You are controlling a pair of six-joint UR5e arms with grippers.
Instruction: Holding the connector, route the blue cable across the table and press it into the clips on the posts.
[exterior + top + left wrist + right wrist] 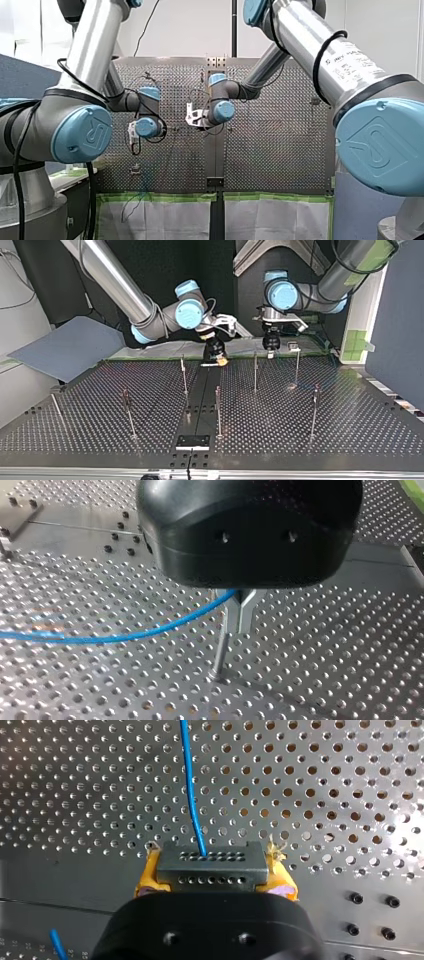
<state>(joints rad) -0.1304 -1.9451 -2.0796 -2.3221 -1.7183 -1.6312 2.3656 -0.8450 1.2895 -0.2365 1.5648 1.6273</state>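
In the front view our left arm [90, 60] and right arm [320, 50] both reach in over the middle of the desk [280, 150]. The cable is too faint there to trace.

In the top view our right hand [216, 354] hangs low at the far side of the desk, near the middle. Our left hand [270, 344] is to its right, among the far posts [255, 372].

In the left wrist view the metal fingers [245, 612] look pressed together on the blue cable [125, 637], which sags away to one side. A post [220, 652] stands just under them.

In the right wrist view the yellow pads [145, 880] pinch the connector [210, 865], and the cable runs straight ahead from it.

We judge the cable light, limp and smooth, so it will droop and slide. The connector is stiff and the surer hold. For pressing in, we would grip the cable close beside each clip.
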